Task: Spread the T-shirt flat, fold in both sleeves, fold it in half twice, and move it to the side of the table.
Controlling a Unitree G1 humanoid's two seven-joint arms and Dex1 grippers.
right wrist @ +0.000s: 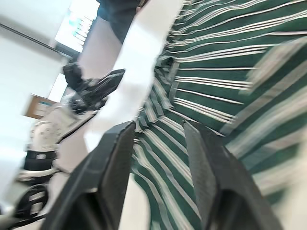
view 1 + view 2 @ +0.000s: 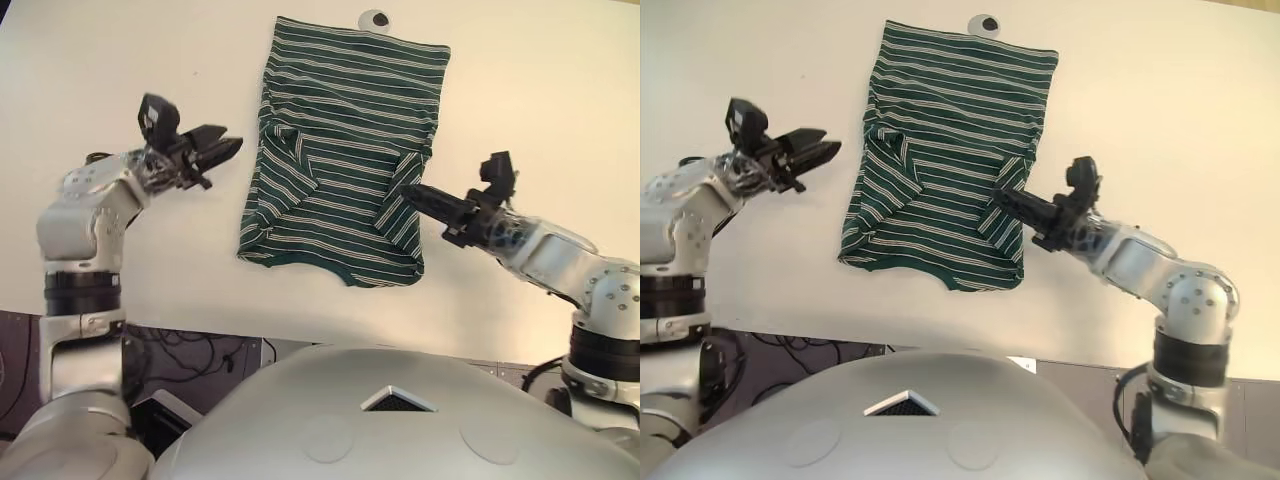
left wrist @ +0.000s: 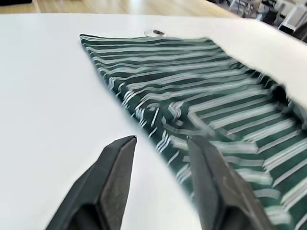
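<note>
A dark green T-shirt (image 2: pixel 345 150) with white stripes lies on the white table (image 2: pixel 540 110), both sleeves folded inward over its body. Its neck end is toward me and slightly rumpled. My left gripper (image 2: pixel 226 147) hovers open just left of the shirt's left edge, level with the folded sleeve; in the left wrist view the open gripper (image 3: pixel 160 143) has nothing between its fingers and the shirt (image 3: pixel 216 110) lies just past it. My right gripper (image 2: pixel 408 192) is open over the shirt's right edge at the folded right sleeve, also with nothing held (image 1: pixel 158 132).
A small black-and-white oval object (image 2: pixel 374 17) sits on the table at the shirt's far edge. The table's front edge (image 2: pixel 200 325) runs close in front of me, with cables on the floor below. Bare tabletop lies on both sides of the shirt.
</note>
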